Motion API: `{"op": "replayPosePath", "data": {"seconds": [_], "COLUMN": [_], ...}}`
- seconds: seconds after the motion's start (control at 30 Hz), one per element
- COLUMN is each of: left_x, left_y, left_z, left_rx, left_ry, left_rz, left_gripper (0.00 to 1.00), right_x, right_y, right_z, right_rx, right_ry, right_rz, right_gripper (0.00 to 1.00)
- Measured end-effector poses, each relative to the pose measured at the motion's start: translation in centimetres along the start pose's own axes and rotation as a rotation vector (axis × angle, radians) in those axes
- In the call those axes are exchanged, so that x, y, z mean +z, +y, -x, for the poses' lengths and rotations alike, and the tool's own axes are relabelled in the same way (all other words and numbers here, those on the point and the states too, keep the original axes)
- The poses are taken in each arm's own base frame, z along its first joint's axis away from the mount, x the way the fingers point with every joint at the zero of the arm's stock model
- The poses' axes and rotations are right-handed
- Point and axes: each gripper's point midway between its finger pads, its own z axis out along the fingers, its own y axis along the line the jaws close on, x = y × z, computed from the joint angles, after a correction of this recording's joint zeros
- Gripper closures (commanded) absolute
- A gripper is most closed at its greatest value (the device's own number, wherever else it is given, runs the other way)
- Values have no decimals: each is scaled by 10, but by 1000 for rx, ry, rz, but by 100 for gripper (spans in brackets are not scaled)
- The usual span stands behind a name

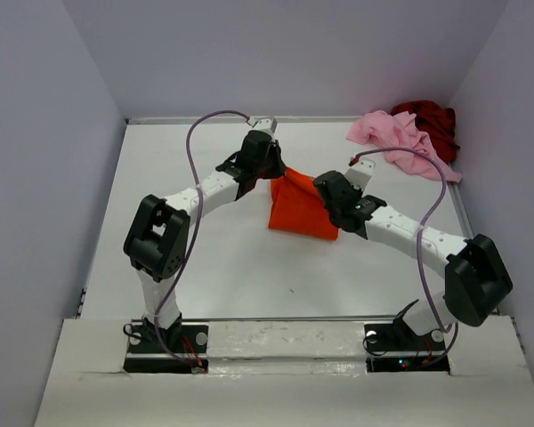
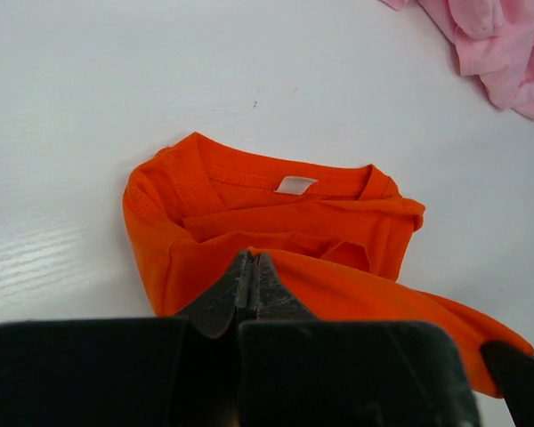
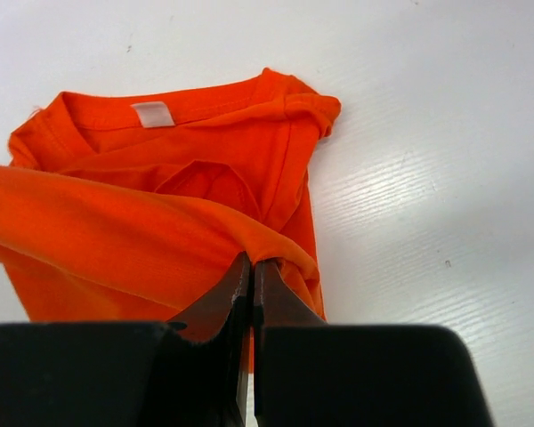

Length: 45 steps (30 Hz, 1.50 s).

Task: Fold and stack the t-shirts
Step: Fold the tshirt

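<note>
Your left gripper (image 2: 252, 267) is pinched tight on a fold of the orange t-shirt (image 2: 276, 222), and your right gripper (image 3: 251, 269) is clamped on another fold of the same shirt. In each wrist view the jaws meet with cloth draped over their tips, so you cannot tell how much fabric sits between them. From above, the shirt sits near the middle of the table (image 1: 205, 258), with the left gripper at its far-left corner and the right gripper at its right side. The wrists cover both of those spots. In both wrist views the black gripper bodies block the near part of the shirt. A white neck label (image 2: 294, 184) shows inside the collar, which lies on the table.

You have three t-shirts in all. Besides the orange one, a pink t-shirt (image 1: 396, 138) lies crumpled at the far right corner. A dark red t-shirt (image 1: 432, 120) touches it from behind, partly covered by pink cloth, near the right wall. The left wrist view catches only a cut-off edge of the pink one. You can count one label and two grippers, both on the orange shirt.
</note>
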Motion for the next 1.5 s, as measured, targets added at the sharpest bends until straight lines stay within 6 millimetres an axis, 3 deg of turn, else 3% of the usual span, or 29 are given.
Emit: {"op": "replayPosePath", "data": {"seconds": [0.33,0.57,0.6,0.63,0.7,0.73,0.8,0.83,0.87,0.93,1.17,1.37,1.5], "left_x": [21,30,32,35,40,43,46,47,48,48,37,-4,-32], "left_y": [27,34,34,35,37,41,49,55,59,66,69,44,28], "left_z": [-14,-18,-17,-18,-18,-19,-21,-21,-22,-21,-22,-8,6], "left_rx": [-6,-16,-16,-17,-16,-14,-13,-18,-23,-27,-21,-5,2], "left_ry": [52,63,62,62,63,61,64,65,63,51,39,-22,-76], "left_rz": [30,20,19,19,23,34,51,64,75,95,117,89,60], "left_gripper": [100,99,94,74,50,29,12,9,9,9,9,9,8], "right_x": [63,106,112,116,124,130,138,142,145,146,139,119,108], "right_y": [0,0,0,0,0,-1,-7,-10,-13,-15,-8,3,8], "right_z": [0,6,5,2,-6,-12,-20,-25,-29,-30,-9,23,33], "right_rx": [-8,28,31,28,13,-7,-40,-58,-75,-103,-128,-109,-96], "right_ry": [12,23,27,32,45,56,74,84,92,98,62,17,11], "right_rz": [-155,-206,-211,-217,-227,-240,-260,-268,-276,-275,-216,-146,-98], "right_gripper": [100,100,100,95,79,62,50,41,38,32,30,32,33]}}
